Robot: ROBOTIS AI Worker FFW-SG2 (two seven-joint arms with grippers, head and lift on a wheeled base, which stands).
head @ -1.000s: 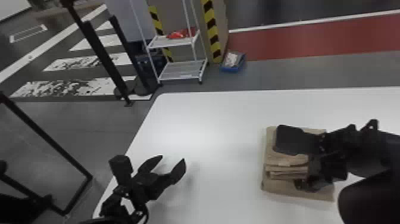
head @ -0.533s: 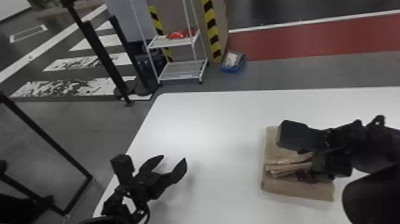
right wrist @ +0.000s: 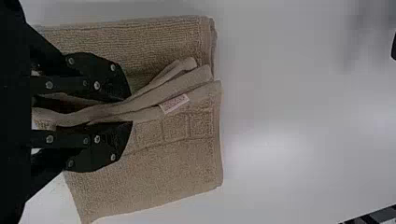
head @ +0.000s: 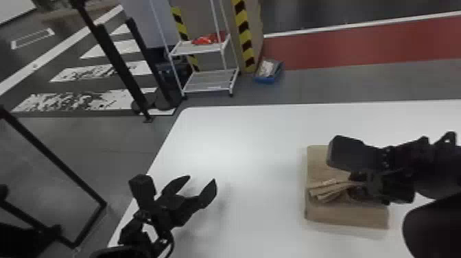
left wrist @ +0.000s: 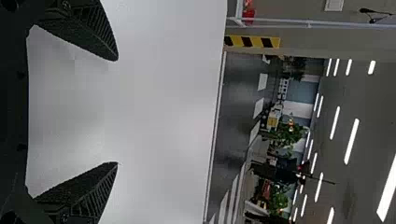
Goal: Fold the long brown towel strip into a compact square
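The brown towel lies folded in layers on the right part of the white counter. Above its middle, the right hand grips several gathered layers between its two fingers, their free ends fanning out toward the left (a bit like a loosely held deck of cards). A small pale label sticks out from those layers. The left hand is over the near left part of the counter, well apart from the towel, with its fingers spread wide and nothing between them. Past the counter's far edge, toward the left, stands a white rack.
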